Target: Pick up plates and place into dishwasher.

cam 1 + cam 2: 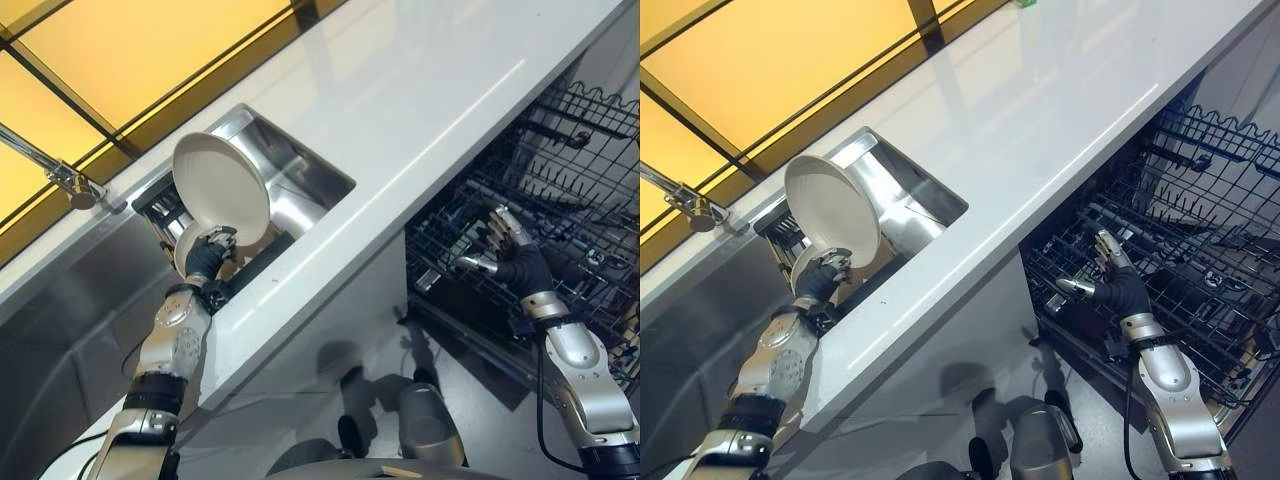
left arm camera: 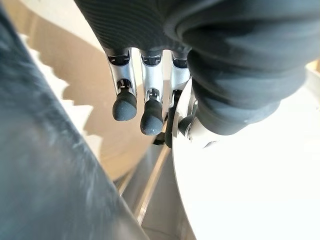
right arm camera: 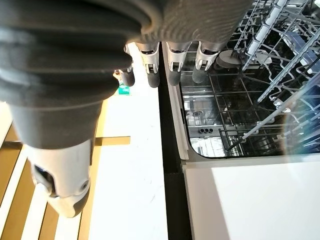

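A white plate (image 1: 220, 188) stands tilted on edge above the steel sink (image 1: 300, 185), its face turned up and toward the faucet side. Its lower rim sits in the left hand (image 1: 208, 255), whose fingers and thumb are curled round that edge; in the left wrist view the plate (image 2: 250, 190) fills the space beside the thumb while the dark-tipped fingers (image 2: 125, 106) bend down on its other side. A second pale plate (image 1: 183, 250) peeks out behind the hand, mostly hidden by it and by the held plate, so how it rests cannot be made out. A dark rack (image 1: 160, 208) in the sink is also largely covered.

The sink is let into a long white counter (image 1: 420, 90). A faucet (image 1: 60, 175) reaches in from the far left, its upper end cut off.

Well apart from the plate, the right hand (image 1: 505, 250) hovers over the open dishwasher (image 1: 560, 180), above its dark wire rack (image 1: 1180, 220). Its fingers are straight and spread, with nothing in them. The rack's far end runs off the edge of the views, and its contents are hard to tell among the wires.
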